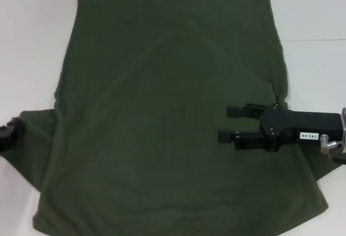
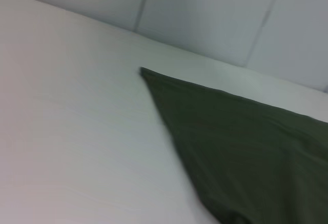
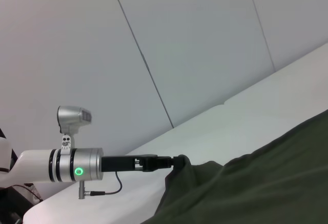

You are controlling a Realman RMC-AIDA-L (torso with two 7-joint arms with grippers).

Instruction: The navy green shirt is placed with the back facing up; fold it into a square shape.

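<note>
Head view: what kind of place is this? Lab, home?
Probably a lab or test bench, not a home: a bare white table, plain grey panelled wall, and only the navy green shirt spread out between the left gripper and right gripper.

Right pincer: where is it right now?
Head view: the right pincer hovers over the right half of the shirt, fingers open and pointing toward the robot's left. The left pincer is at the shirt's left sleeve.

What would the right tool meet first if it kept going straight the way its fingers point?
Only the navy green shirt. The right tool, open, points across the shirt's back toward the robot's left side. Its height above the fabric is unclear; kept level, the line looks free toward the left tool at the shirt's left sleeve.
</note>
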